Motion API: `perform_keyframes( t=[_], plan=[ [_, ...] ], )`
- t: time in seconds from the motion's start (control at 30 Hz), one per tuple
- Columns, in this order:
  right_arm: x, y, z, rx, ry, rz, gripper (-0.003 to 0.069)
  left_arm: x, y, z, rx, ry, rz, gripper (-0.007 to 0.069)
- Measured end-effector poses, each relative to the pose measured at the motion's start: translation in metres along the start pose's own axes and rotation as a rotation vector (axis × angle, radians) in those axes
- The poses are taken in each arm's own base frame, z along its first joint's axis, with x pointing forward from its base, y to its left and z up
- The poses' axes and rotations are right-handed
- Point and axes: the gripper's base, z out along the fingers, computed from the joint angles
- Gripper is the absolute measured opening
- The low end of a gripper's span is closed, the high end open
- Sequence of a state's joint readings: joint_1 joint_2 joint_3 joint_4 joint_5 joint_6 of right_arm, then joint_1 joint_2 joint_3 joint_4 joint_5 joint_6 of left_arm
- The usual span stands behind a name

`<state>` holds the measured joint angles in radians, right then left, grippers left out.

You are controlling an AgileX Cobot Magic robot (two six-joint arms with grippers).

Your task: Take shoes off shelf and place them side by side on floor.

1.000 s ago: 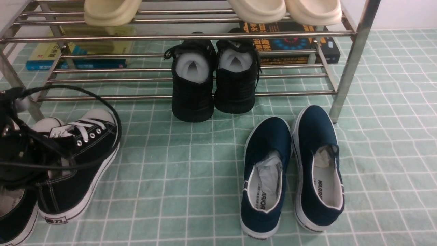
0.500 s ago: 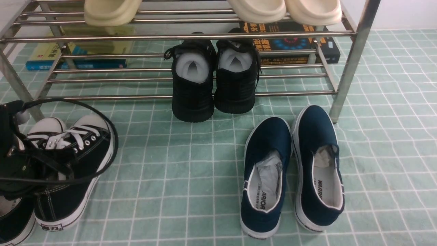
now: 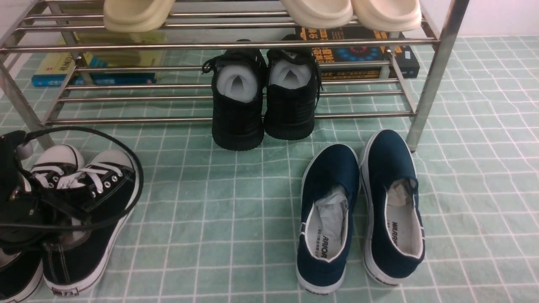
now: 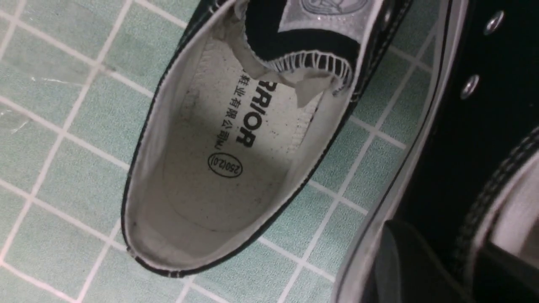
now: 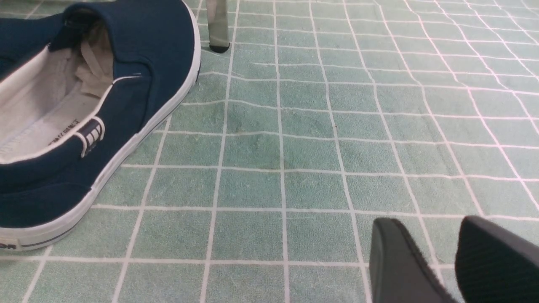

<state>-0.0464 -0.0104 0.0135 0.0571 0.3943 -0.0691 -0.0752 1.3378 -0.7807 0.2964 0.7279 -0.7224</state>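
At the far left of the front view, the left gripper (image 4: 452, 261) sits low on the right sneaker (image 3: 90, 219) of the black canvas pair. One dark finger (image 4: 398, 256) is outside the white sole edge and the other appears to be inside the collar. The jaws straddle the shoe's side wall and still hold it. The arm's black body and a looping cable (image 3: 134, 168) hide much of the shoe's opening.

Just beside it lies the left sneaker (image 4: 210, 160), its pale insole open to the wrist camera. A thin strip of floor (image 3: 219, 219) shows between the two soles. Both white toe caps point toward the shelf (image 3: 433, 84), and the left shoe looks flat on the green grid, but the right one's heel is still held up.

The right gripper (image 5: 433, 235) hangs low over the floor beyond the navy slip-ons (image 3: 328, 189), its fingers spread with nothing between them.

By the look of it, the task is nearly finished. Both sneakers are off the shelf and lie close together, roughly parallel. What seems left is to lower and free the right sneaker and lift the arm clear without dragging it askew. The frame edge cuts off the left sneaker's heel, so heel alignment cannot be judged. The all-black sneakers (image 3: 238, 105) sit on the lower tier and the cream slippers (image 3: 139, 12) on the upper.
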Motion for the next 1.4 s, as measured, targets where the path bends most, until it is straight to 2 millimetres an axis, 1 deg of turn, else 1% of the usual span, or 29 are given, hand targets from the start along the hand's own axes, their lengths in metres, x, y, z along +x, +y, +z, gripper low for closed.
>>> perform_keyframes(
  t=[0.07, 0.1, 0.13, 0.2, 0.23, 0.3, 0.37, 0.4, 0.43, 0.47, 0.5, 0.53, 0.57, 0.6, 0.67, 0.7, 0.73, 0.77, 0.8, 0.83, 0.93, 0.97, 1.07, 1.17, 1.4],
  plan=[
    [0.0, 0.0, 0.0, 0.0, 0.0, 0.0, 0.0238, -0.001, 0.001, -0.004, -0.007, -0.001, 0.042, 0.0196],
    [0.0, 0.0, 0.0, 0.0, 0.0, 0.0, 0.0238, -0.001, 0.003, -0.01, -0.011, -0.006, 0.077, 0.0216],
    [0.0, 0.0, 0.0, 0.0, 0.0, 0.0, 0.0238, -0.003, 0.004, -0.016, -0.015, -0.011, 0.098, 0.0223],
    [0.0, 0.0, 0.0, 0.0, 0.0, 0.0, 0.0238, -0.006, 0.008, -0.035, -0.014, -0.041, 0.141, 0.0223],
    [0.0, 0.0, 0.0, 0.0, 0.0, 0.0, 0.0238, -0.006, 0.008, -0.036, -0.011, -0.046, 0.146, 0.0221],
    [0.0, 0.0, 0.0, 0.0, 0.0, 0.0, 0.0238, -0.006, 0.016, -0.067, -0.009, -0.09, 0.188, 0.0176],
    [0.0, 0.0, 0.0, 0.0, 0.0, 0.0, 0.0238, 0.001, 0.025, -0.085, -0.008, -0.101, 0.219, 0.0118],
    [0.0, 0.0, 0.0, 0.0, 0.0, 0.0, 0.0238, 0.002, 0.025, -0.087, -0.004, -0.108, 0.223, 0.0111],
    [0.0, 0.0, 0.0, 0.0, 0.0, 0.0, 0.0238, 0.014, 0.034, -0.102, 0.007, -0.114, 0.252, 0.0046],
    [0.0, 0.0, 0.0, 0.0, 0.0, 0.0, 0.0238, 0.02, 0.037, -0.107, 0.019, -0.116, 0.273, 0.0026],
    [0.0, 0.0, 0.0, 0.0, 0.0, 0.0, 0.0238, 0.032, 0.042, -0.113, 0.047, -0.119, 0.289, 0.0008],
    [0.0, 0.0, 0.0, 0.0, 0.0, 0.0, 0.0238, 0.033, 0.042, -0.111, 0.05, -0.112, 0.296, 0.0008],
    [0.0, 0.0, 0.0, 0.0, 0.0, 0.0, 0.0238, 0.048, 0.046, -0.115, 0.1, -0.129, 0.319, 0.0001],
    [0.0, 0.0, 0.0, 0.0, 0.0, 0.0, 0.0238, 0.058, 0.048, -0.116, 0.144, -0.152, 0.327, 0.0001],
    [0.0, 0.0, 0.0, 0.0, 0.0, 0.0, 0.0238, 0.077, 0.052, -0.118, 0.253, -0.251, 0.306, 0.0001],
    [0.0, 0.0, 0.0, 0.0, 0.0, 0.0, 0.0238, 0.082, 0.051, -0.117, 0.291, -0.281, 0.293, 0.0001],
    [0.0, 0.0, 0.0, 0.0, 0.0, 0.0, 0.0238, 0.092, 0.052, -0.113, 0.364, -0.374, 0.261, 0.0001],
    [0.0, 0.0, 0.0, 0.0, 0.0, 0.0, 0.0238, 0.096, 0.053, -0.111, 0.388, -0.418, 0.249, 0.0001],
    [0.0, 0.0, 0.0, 0.0, 0.0, 0.0, 0.0238, 0.097, 0.053, -0.11, 0.397, -0.428, 0.244, 0.0001],
    [0.0, 0.0, 0.0, 0.0, 0.0, 0.0, 0.0238, 0.104, 0.055, -0.103, 0.434, -0.51, 0.222, 0.0001],
    [0.0, 0.0, 0.0, 0.0, 0.0, 0.0, 0.0238, 0.111, 0.057, -0.096, 0.456, -0.569, 0.207, 0.0001],
    [0.0, 0.0, 0.0, 0.0, 0.0, 0.0, 0.0238, 0.115, 0.059, -0.09, 0.464, -0.593, 0.2, 0.0001],
    [0.0, 0.0, 0.0, 0.0, 0.0, 0.0, 0.0238, 0.12, 0.06, -0.081, 0.454, -0.584, 0.206, 0.0004],
    [0.0, 0.0, 0.0, 0.0, 0.0, 0.0, 0.0238, 0.123, 0.061, -0.075, 0.436, -0.567, 0.219, 0.0008],
    [0.0, 0.0, 0.0, 0.0, 0.0, 0.0, 0.0238, 0.123, 0.063, -0.073, 0.396, -0.577, 0.258, 0.0015]
  ],
)
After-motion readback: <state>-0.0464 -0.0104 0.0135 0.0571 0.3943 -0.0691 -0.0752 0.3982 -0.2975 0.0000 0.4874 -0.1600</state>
